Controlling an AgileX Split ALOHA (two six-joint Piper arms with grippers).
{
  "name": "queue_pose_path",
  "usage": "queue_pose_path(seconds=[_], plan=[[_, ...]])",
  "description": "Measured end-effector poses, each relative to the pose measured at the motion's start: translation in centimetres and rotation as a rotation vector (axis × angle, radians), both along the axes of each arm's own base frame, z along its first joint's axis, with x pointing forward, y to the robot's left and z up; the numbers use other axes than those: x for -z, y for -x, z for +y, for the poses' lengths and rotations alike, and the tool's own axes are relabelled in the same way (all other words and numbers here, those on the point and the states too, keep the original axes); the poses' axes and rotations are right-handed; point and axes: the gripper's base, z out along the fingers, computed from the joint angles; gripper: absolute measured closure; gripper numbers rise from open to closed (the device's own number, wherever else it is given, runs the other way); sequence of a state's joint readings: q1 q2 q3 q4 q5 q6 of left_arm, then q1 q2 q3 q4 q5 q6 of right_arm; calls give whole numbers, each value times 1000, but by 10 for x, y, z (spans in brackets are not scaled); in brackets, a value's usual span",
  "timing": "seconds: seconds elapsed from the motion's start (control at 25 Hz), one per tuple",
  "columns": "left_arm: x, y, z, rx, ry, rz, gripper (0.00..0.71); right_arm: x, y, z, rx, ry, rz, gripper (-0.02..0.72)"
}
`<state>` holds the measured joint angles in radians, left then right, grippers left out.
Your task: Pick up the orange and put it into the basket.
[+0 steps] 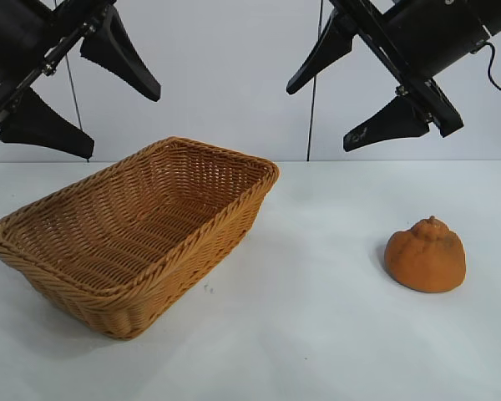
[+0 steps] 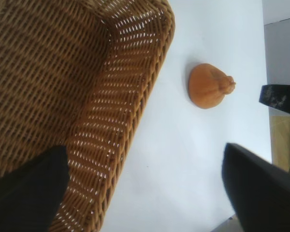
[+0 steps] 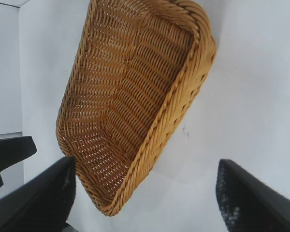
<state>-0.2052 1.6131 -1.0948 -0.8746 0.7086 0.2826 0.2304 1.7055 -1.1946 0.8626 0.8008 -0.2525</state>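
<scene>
The dull-orange fruit with a knobbed top, the orange, sits on the white table at the right; it also shows in the left wrist view. The tan wicker basket stands empty at the left, also seen in the left wrist view and the right wrist view. My left gripper hangs open high above the basket's far left. My right gripper hangs open high above the table, up and left of the orange. Both are empty.
White table with open surface between basket and orange. A white wall stands behind. In the right wrist view the other arm's dark finger shows at the edge.
</scene>
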Motion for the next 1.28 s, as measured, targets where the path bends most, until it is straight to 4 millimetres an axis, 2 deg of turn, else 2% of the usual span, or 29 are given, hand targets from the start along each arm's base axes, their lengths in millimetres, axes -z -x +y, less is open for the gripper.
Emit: queue_pose_path(seconds=[1.08,1.28], plan=[[0,0,0,-2,0,-1,95,0,0,0,-1,-1,1,156],[1,0,17,-5,11,58,95,0,0,0,-1,-1,1,156]])
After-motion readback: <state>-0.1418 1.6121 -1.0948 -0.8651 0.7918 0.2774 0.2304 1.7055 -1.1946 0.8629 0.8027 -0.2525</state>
